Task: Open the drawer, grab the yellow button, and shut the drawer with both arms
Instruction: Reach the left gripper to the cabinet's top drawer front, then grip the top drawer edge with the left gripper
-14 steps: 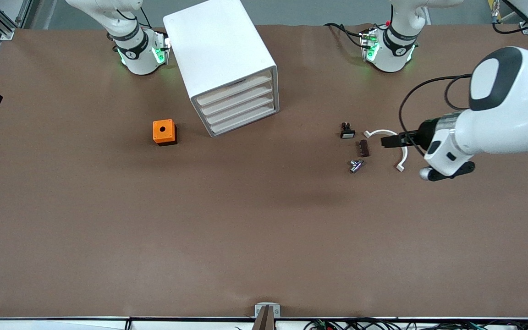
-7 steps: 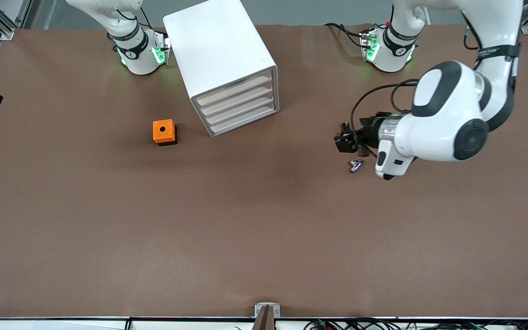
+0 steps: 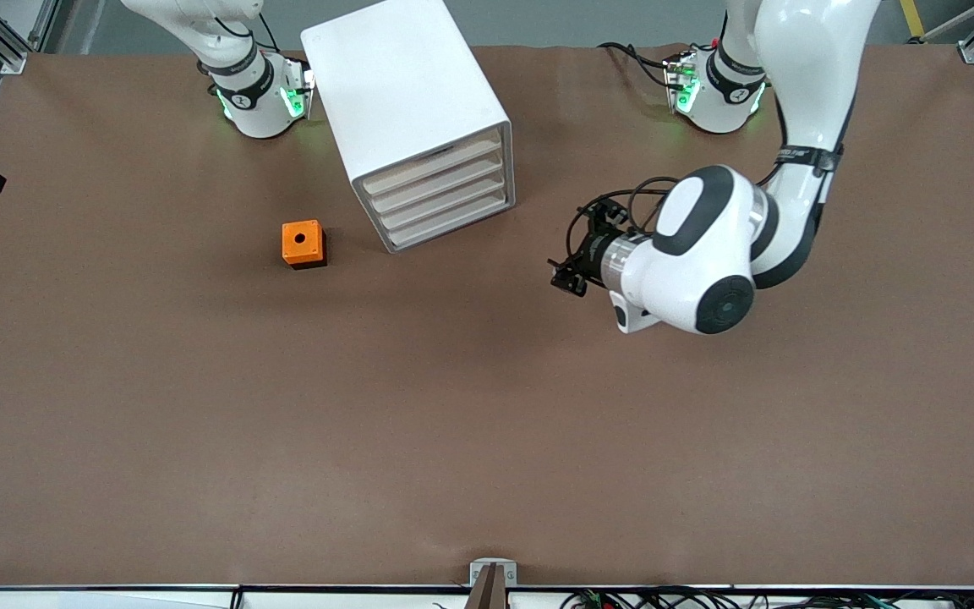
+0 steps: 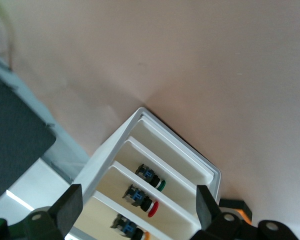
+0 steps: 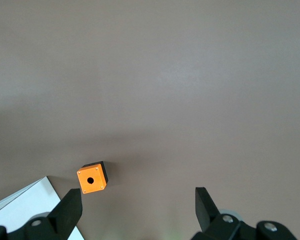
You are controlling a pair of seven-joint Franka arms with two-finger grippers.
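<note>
The white cabinet stands near the right arm's base, and all four drawers look shut. The uppermost drawer is under its top edge. In the left wrist view the cabinet front faces the camera, and the button with an orange-yellow cap shows at the frame edge in the uppermost drawer. My left gripper is open and empty, well above the table in front of the drawers and well apart from them. My right gripper is open and empty, high over the table near the orange cube.
An orange cube with a hole sits on the table beside the cabinet, toward the right arm's end. A green-capped button and a red-capped one lie in lower drawers. The left arm's body covers the table near its own base.
The left arm has swept from its end of the table toward the cabinet, and its gripper now faces the drawers. It now covers the small parts on the table. The cabinet and cube have not moved.
</note>
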